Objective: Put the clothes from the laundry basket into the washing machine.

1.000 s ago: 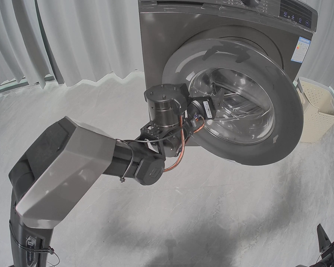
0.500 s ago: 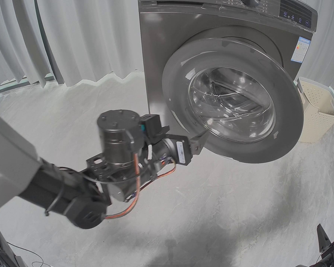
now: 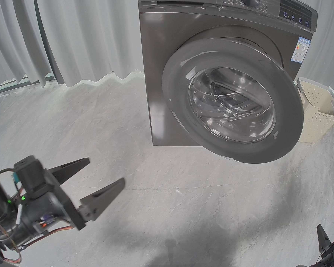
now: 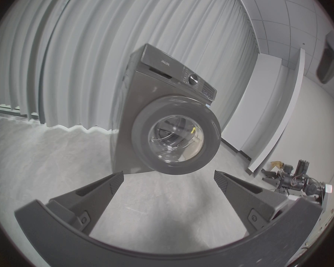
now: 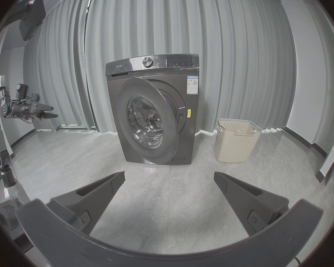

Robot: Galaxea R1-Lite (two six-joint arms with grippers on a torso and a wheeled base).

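The grey washing machine stands ahead, its round glass door swung partly out toward me. A cream perforated laundry basket sits on the floor just right of the machine, its inside hidden behind its wall. My left gripper hangs open and holds nothing, low at the left, well short of the door. My right gripper is open too, low at the right, facing the machine and basket from a distance.
Grey curtains hang behind the machine and along the left. Bare pale floor lies between me and the machine. Some equipment sits by a white partition off to one side.
My left arm has drawn back from the door's left edge, up and to the left. The door stays partly open. The right gripper has not moved.
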